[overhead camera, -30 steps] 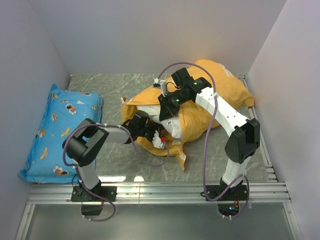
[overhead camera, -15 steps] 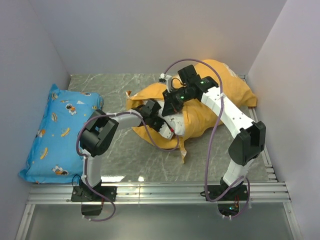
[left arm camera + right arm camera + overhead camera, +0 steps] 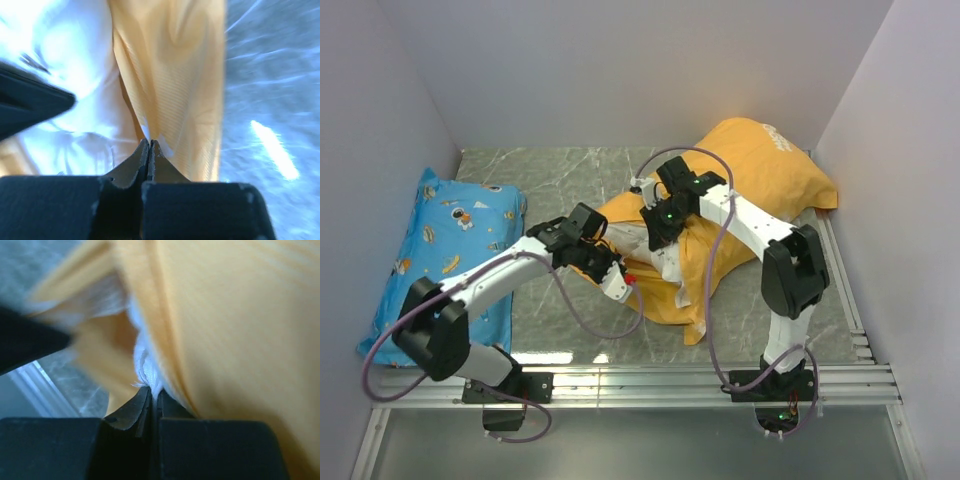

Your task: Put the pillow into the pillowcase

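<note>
The orange pillowcase [image 3: 760, 165] lies crumpled on the desk. Its plump far end sits well beyond both jaws (small white logos show there), and its near edge is pinched in the closed left jaws. The white pillow [image 3: 65, 75] bulges out just right of them, with a wrinkled fold caught at the shut right jaws.

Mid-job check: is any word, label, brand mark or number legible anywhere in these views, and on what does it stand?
No text can be read in any view.
Small white print on the far end of the pillowcase: too small to read.
Blue pillow: cartoon pictures only, no legible words.
Both wrist views: blurred fabric, no text.
</note>
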`<state>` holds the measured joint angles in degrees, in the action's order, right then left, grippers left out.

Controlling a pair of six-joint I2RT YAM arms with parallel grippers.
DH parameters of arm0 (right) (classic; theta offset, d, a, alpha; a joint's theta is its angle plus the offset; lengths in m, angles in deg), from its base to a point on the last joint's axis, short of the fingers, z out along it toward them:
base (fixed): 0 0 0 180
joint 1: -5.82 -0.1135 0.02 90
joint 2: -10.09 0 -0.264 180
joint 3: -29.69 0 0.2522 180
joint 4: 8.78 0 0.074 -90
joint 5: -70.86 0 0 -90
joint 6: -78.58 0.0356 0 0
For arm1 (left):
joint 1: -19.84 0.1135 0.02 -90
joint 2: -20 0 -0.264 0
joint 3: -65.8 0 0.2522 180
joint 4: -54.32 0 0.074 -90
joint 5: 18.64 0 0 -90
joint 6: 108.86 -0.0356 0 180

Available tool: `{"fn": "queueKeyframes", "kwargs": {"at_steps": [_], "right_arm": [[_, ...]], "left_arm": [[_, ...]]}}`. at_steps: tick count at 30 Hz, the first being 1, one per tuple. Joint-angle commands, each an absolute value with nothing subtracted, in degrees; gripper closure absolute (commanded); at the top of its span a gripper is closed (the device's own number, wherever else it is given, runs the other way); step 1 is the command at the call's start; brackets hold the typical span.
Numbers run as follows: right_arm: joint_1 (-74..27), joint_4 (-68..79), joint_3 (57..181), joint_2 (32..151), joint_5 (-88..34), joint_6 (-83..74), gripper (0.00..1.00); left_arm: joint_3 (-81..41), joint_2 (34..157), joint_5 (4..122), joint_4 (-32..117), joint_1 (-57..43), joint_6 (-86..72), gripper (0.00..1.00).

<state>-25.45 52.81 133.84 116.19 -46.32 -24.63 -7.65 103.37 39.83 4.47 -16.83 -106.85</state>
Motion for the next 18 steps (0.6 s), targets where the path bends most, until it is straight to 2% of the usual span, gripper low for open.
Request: {"fn": "queueKeyframes", "kwargs": {"at_steps": [1, 4, 5, 7, 11, 13, 14, 18], "right_arm": [[-24.2, 44.8, 134.2, 119.8, -35.9, -21.1, 1.00], [-22.1, 42.9, 139.8, 124.1, -40.5, -8.2, 1.00], [-20.4, 40.9, 141.2, 125.0, -46.7, -4.3, 1.00], [-20.4, 38.1, 143.6, 125.6, -47.5, 2.9, 1.00], [-22.2, 29.8, 140.2, 124.4, -45.3, 11.3, 1.00], [-23.6, 24.9, 136.1, 125.0, -40.4, 14.3, 1.00], [-24.0, 20.5, 135.0, 125.3, -38.9, 16.0, 1.00], [-26.8, 18.1, 129.4, 127.6, -29.1, 16.8, 1.00]], "left_arm": [[-6.7, 97.5, 31.8, -8.3, -16.4, -109.9, 1.00], [-8.1, 94.5, 26.0, -15.8, -16.2, -114.4, 1.00], [-7.9, 94.0, 24.8, -16.3, -16.9, -114.0, 1.00], [-7.9, 93.6, 22.8, -15.2, -18.0, -111.2, 1.00], [-11.1, 93.5, 17.7, -15.3, -20.1, -106.0, 1.00], [-12.2, 91.3, 15.3, -13.3, -20.2, -103.3, 1.00], [-13.3, 90.4, 13.5, -11.7, -20.2, -99.0, 1.00], [-16.3, 84.9, 11.6, 0.0, -20.0, -85.8, 1.00]]}}
